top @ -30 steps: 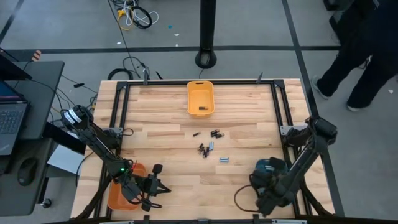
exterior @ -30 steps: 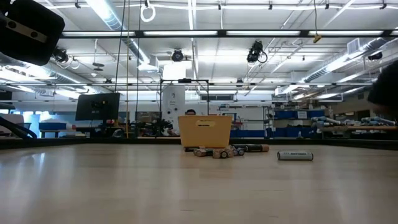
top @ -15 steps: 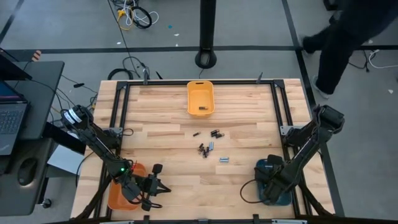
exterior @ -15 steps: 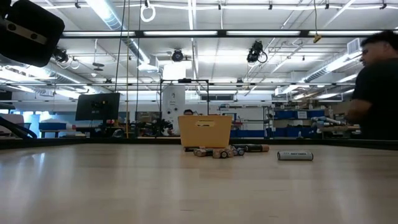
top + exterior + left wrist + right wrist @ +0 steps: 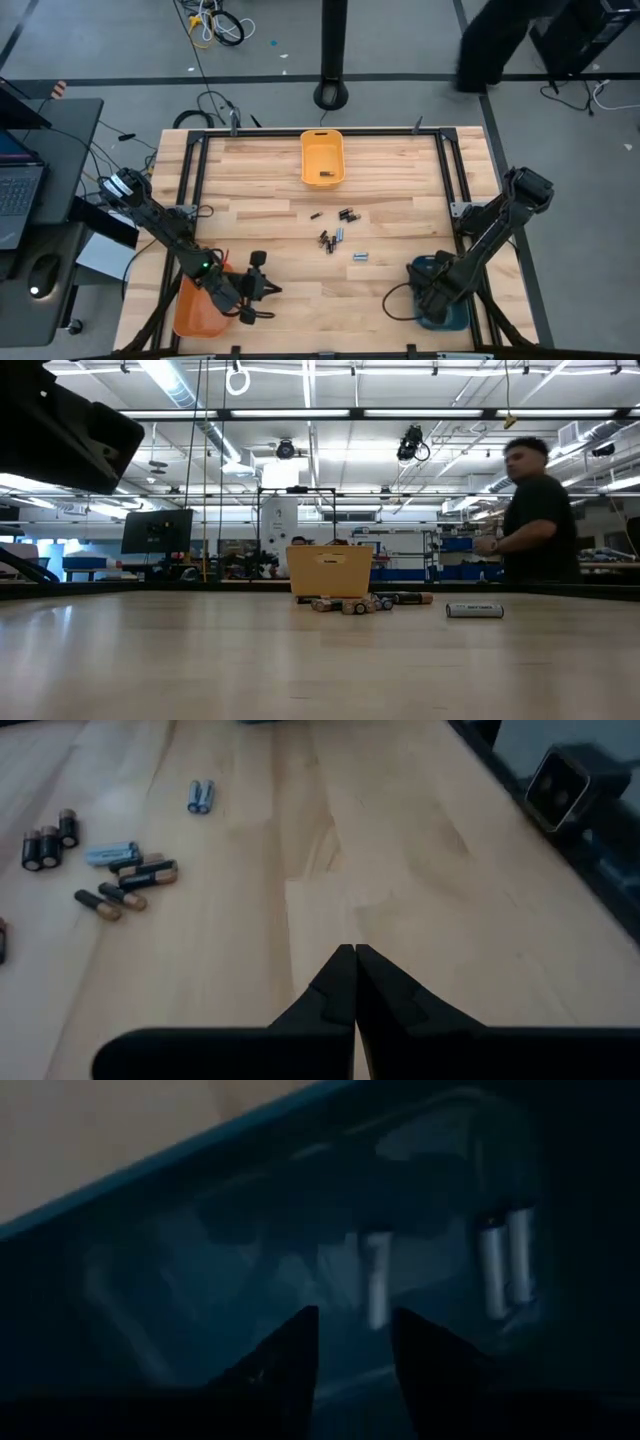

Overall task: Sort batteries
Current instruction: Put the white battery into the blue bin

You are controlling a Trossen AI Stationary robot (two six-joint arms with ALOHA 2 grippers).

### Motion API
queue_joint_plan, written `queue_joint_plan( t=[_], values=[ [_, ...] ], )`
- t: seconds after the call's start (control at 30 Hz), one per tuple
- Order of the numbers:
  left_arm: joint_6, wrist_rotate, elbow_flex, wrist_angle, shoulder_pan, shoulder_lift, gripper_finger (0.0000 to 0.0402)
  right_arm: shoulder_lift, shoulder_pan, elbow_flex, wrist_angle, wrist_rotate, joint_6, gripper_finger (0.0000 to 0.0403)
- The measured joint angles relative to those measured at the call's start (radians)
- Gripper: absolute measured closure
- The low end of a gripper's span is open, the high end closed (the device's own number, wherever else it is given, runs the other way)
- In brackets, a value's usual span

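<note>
Right hand released over the blue bin
Its fingers have just parted with pale batteries lying inside below; left hand clenched, empty, while more batteries wait mid-surface

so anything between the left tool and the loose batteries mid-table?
Nothing visible. The left tool, shut, faces bare wood; the loose batteries lie apart from it farther across the table, with no bin or cable between.

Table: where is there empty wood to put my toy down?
Bare table lies between the yellow bin and the left rail, and between the batteries and the blue bin. The middle is crowded.
</note>
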Motion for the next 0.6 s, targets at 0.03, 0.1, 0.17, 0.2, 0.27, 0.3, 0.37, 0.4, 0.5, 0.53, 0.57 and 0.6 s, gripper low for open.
queue_joint_plan(
  t=[0.03, 0.1, 0.17, 0.2, 0.27, 0.3, 0.37, 0.4, 0.5, 0.53, 0.57, 0.6],
  values=[
    [0.009, 0.000, 0.000, -0.003, 0.001, 0.000, 0.0391, 0.000, 0.000, 0.020, -0.013, 0.001, -0.004, 0.0257],
    [0.026, 0.000, 0.000, -0.003, 0.001, 0.000, 0.0392, 0.000, 0.000, 0.076, -0.066, 0.030, -0.018, 0.0251],
    [0.037, 0.006, 0.000, -0.004, 0.008, 0.000, 0.0392, 0.000, 0.000, 0.146, -0.132, 0.095, -0.035, 0.0249],
    [0.039, 0.017, 0.000, -0.003, 0.014, 0.000, 0.0392, 0.000, -0.003, 0.181, -0.152, 0.138, -0.047, 0.0249],
    [0.045, 0.040, 0.000, 0.002, 0.028, 0.000, 0.0392, 0.000, -0.014, 0.242, -0.178, 0.215, -0.075, 0.0251],
    [0.051, 0.045, 0.000, 0.003, 0.037, 0.000, 0.0392, 0.000, -0.027, 0.265, -0.178, 0.241, -0.095, 0.0253],
    [0.073, 0.061, 0.000, 0.006, 0.059, 0.000, 0.0392, 0.000, -0.066, 0.291, -0.143, 0.276, -0.142, 0.0258],
    [0.080, 0.071, 0.000, 0.007, 0.075, 0.000, 0.0392, 0.000, -0.090, 0.291, -0.116, 0.289, -0.177, 0.0263],
    [0.124, 0.129, 0.000, 0.039, 0.130, 0.000, 0.0392, 0.000, -0.170, 0.266, -0.007, 0.312, -0.337, 0.0279],
    [0.138, 0.152, 0.000, 0.056, 0.149, 0.000, 0.0392, 0.000, -0.203, 0.251, 0.024, 0.312, -0.398, 0.0284],
    [0.158, 0.174, 0.000, 0.068, 0.169, 0.000, 0.0392, 0.000, -0.237, 0.235, 0.052, 0.312, -0.455, 0.0289],
    [0.178, 0.193, 0.000, 0.077, 0.188, 0.000, 0.0392, 0.000, -0.271, 0.218, 0.079, 0.313, -0.509, 0.0293]
  ],
)
